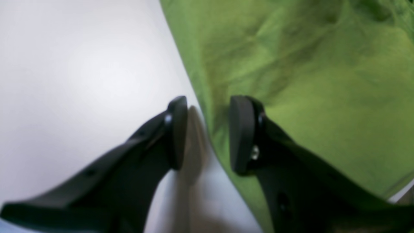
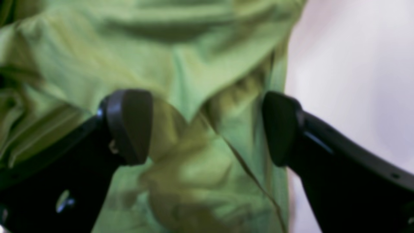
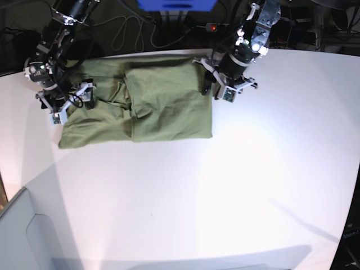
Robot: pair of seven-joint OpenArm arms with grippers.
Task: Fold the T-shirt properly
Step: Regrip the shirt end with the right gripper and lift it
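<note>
A smooth white surface fills most of the base view, its finish even and plain, with soft, faint patches of light reflected near its lower right. Dark cables loop along the far edge, behind the surface. A dark area borders its lower left corner, and a narrow dark strip shows at the lower right. Pale light falls across the surface, with gentle shading in the left wrist view.

The surface lies free in front of the T-shirt; cables clutter the space behind.
</note>
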